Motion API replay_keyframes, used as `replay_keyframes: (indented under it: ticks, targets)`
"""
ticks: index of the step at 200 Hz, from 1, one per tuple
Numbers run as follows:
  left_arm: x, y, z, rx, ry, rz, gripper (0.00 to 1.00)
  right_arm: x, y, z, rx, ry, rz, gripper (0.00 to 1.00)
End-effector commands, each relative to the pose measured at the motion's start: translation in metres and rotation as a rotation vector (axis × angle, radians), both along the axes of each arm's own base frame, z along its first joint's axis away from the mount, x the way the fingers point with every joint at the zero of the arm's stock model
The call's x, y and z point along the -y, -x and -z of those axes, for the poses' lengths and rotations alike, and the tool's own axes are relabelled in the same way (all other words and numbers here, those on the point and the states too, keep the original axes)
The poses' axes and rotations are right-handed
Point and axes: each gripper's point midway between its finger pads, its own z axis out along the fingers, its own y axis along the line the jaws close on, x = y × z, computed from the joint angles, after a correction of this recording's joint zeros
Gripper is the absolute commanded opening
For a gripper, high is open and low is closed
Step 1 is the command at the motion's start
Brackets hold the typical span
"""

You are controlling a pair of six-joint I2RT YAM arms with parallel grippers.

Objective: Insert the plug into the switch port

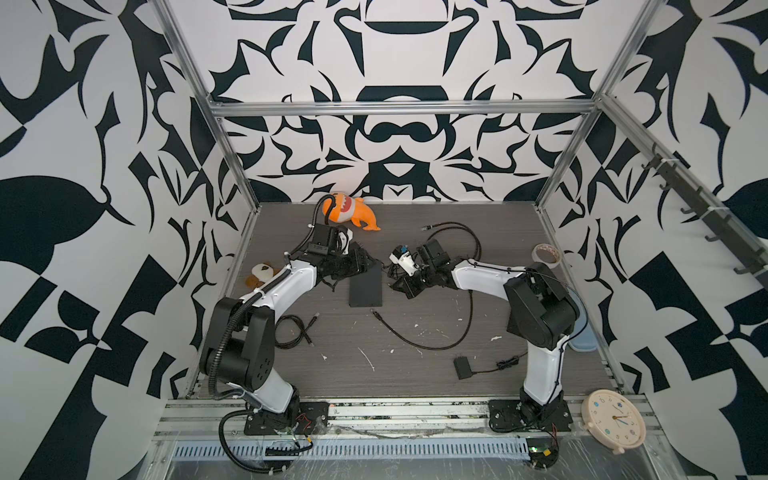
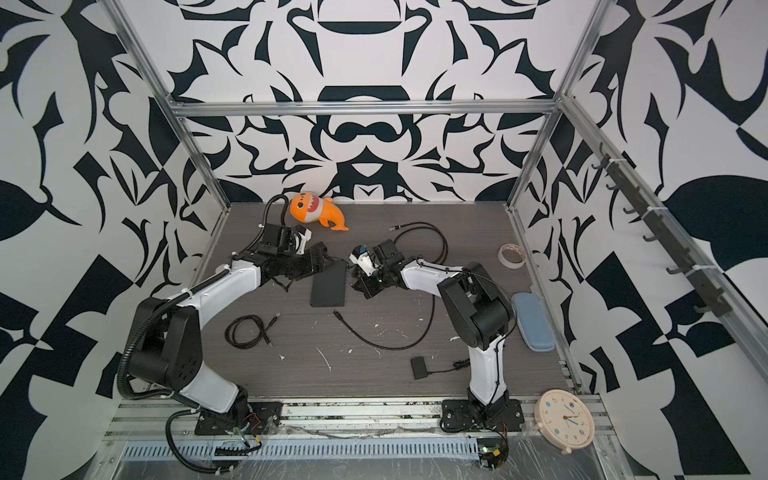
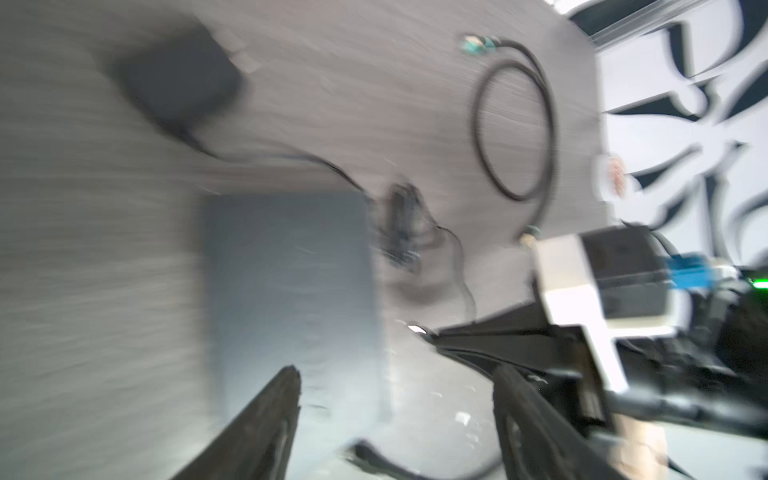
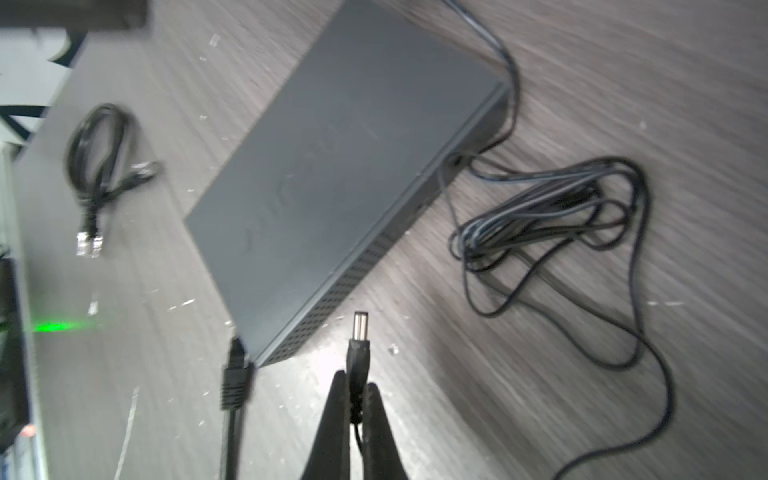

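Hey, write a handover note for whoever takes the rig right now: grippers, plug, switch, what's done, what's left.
Left gripper: open, empty, at the switch's far end.
Right gripper: shut on the plug, just behind its metal tip.
Switch lies flat between the two grippers; plug tip is free, close to its vented side.
Done: plug picked up.
Left: align it with the port (not clear in these views), push it in.

Here's the switch (image 1: 365,286) in the middle of the table (image 1: 415,374), left gripper (image 3: 395,374) over its far end, right gripper (image 4: 356,376) just to its right with the plug (image 4: 360,328) beside the switch's edge (apart, it seems). Behind it the shark toy (image 1: 351,212), front-left the coiled cable (image 4: 96,187), front-right the adapter (image 1: 462,368), far right the tape roll (image 1: 547,253).
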Motion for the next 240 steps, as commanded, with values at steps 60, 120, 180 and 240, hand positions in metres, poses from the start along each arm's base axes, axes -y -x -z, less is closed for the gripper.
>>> replay_keyframes:
  ticks: [60,120,180,240]
  targets:
    - [0.049,0.01,0.024,-0.225,0.202,-0.054,0.5,-0.001,-0.008,-0.047,0.106,-0.226,-0.045,0.04]
    - [0.069,0.01,0.046,-0.278,0.231,-0.032,0.42,0.0,-0.007,-0.047,0.119,-0.251,-0.047,0.04]
    - [0.069,0.009,0.049,-0.282,0.234,-0.048,0.36,-0.002,-0.006,-0.045,0.113,-0.282,-0.042,0.04]
    - [0.07,0.009,0.05,-0.291,0.254,-0.05,0.24,-0.004,-0.006,-0.045,0.112,-0.318,-0.029,0.04]
